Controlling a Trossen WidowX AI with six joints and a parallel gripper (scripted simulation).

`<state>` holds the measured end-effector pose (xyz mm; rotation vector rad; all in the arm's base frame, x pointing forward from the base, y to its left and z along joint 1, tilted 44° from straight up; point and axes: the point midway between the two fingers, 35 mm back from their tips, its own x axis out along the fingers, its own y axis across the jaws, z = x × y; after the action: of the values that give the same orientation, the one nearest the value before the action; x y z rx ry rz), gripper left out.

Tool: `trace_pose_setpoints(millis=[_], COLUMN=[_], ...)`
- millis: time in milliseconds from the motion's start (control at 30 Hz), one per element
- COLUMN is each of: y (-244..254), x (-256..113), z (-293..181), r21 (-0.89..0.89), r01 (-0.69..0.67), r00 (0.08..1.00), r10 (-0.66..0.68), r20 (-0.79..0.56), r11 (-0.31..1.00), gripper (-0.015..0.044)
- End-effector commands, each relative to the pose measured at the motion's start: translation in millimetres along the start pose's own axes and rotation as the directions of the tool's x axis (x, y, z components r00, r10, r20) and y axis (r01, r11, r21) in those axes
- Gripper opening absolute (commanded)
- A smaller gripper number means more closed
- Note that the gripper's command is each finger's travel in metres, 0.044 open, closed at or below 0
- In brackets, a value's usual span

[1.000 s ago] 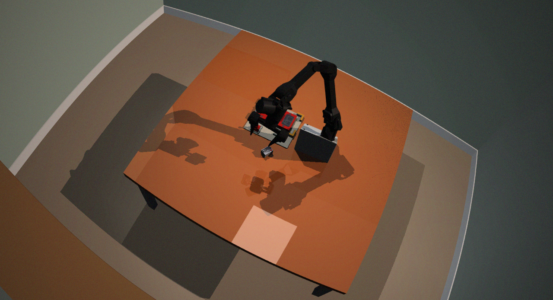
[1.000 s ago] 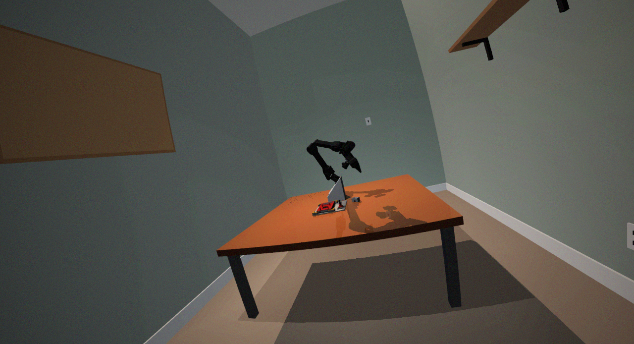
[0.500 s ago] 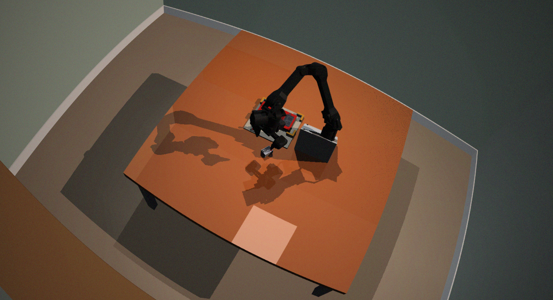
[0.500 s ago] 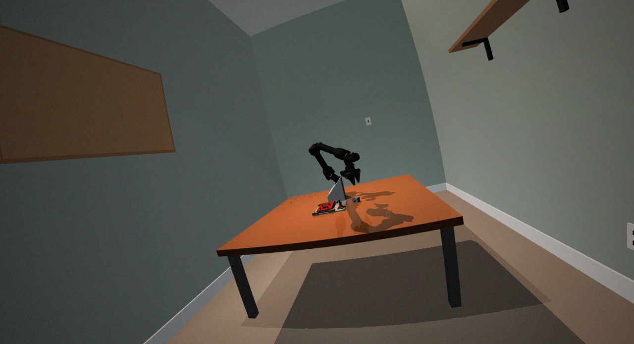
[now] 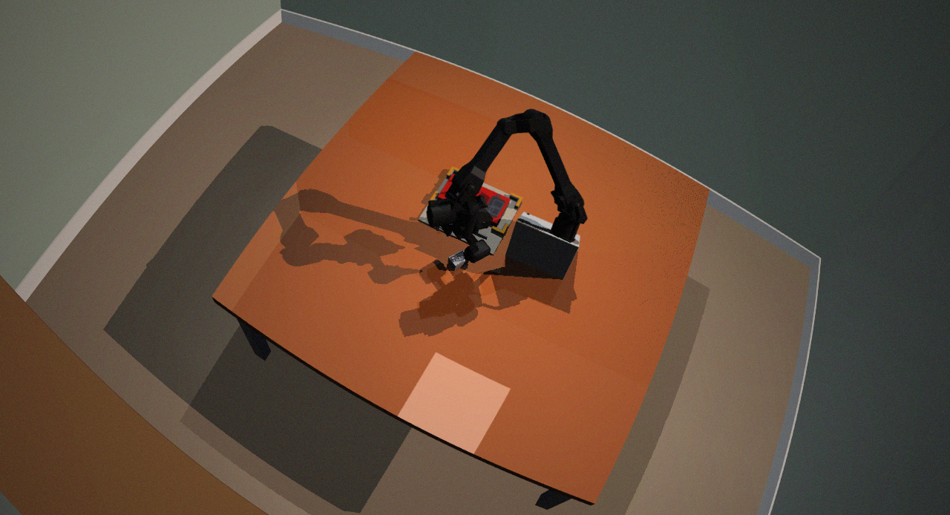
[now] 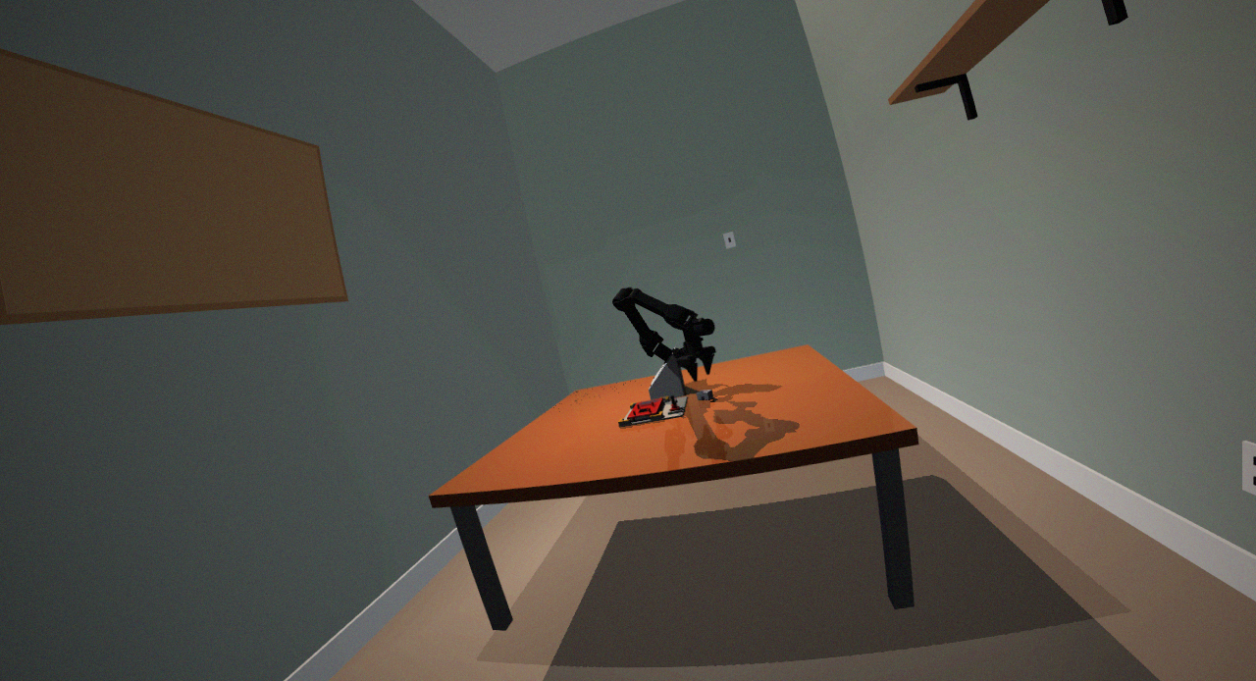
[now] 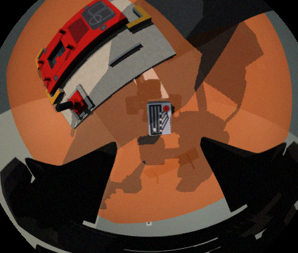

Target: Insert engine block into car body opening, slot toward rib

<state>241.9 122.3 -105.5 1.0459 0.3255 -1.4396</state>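
The engine block (image 5: 456, 260) (image 6: 706, 395) (image 7: 159, 118) is a small grey box with dark stripes and a red dot on its upper face. It rests on the table beside the base plate. My gripper (image 6: 703, 374) (image 7: 159, 144) is open and empty, fingers pointing down above the block. In the wrist view the block shows just beyond the gap between the fingertips. The red car body (image 5: 487, 193) (image 6: 645, 407) (image 7: 50, 72) lies on the grey base plate (image 7: 152, 46). Its opening (image 7: 57, 54) shows in the wrist view; the rib cannot be told clearly. My arm partly hides the car in the top view.
A red lever piece with a black stick (image 7: 65, 106) stands at the plate's corner. Yellow corner brackets (image 7: 143, 21) border the car body. The dark wedge-shaped stand (image 5: 541, 249) (image 6: 664, 383) under my arm's base is close beside the plate. A pale square (image 5: 455, 399) lies near the table's edge.
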Motion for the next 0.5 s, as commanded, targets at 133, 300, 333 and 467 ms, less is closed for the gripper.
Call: trace_pose_setpoints(millis=[133,300,333,467], y=[-3,-3,-3,-3], x=[27,37,37,43], z=[7,7,7,7], r21=[-0.007,-0.007,-0.007,-0.007], r01=[0.006,0.006,0.006,0.006], r00=[1.000,1.000,1.000,1.000], r10=[-0.006,-0.006,-0.006,-0.006], r20=[0.027,0.027,0.027,0.027], r11=[1.000,1.000,1.000,1.000], gripper=[0.0440,0.0440,0.0440,0.0440])
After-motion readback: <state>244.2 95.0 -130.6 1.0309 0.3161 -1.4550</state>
